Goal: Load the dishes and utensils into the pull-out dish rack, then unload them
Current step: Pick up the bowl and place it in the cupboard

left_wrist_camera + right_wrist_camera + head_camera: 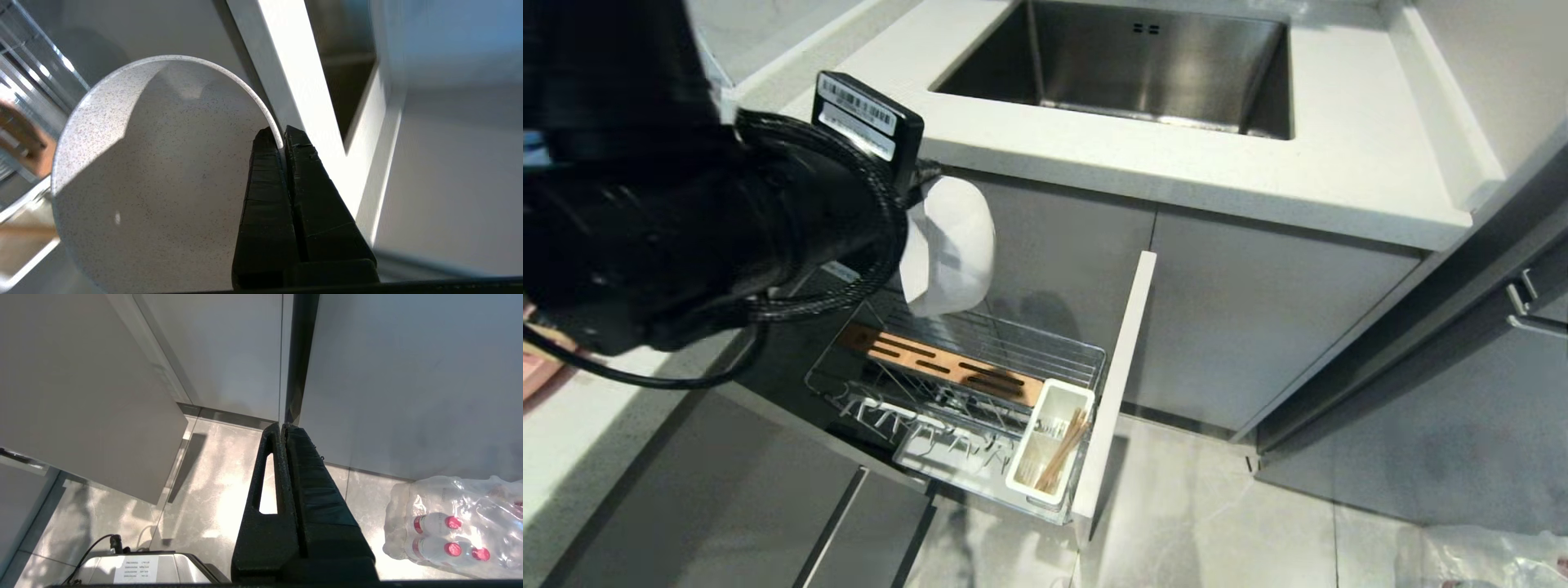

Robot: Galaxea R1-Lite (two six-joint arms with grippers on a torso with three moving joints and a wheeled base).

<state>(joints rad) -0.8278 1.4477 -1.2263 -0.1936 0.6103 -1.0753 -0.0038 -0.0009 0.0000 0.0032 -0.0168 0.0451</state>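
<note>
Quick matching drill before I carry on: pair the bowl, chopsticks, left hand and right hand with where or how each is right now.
Things:
1. bowl
2. chopsticks
3. left hand
4. right hand

States:
A. shut and empty, over the floor by a pack of bottles
B. standing in the white cup of the rack
C. held in the air by its rim, above the rack
D. clamped on a thin white rim

Pairs: 1-C, 2-B, 3-D, 4-A
</note>
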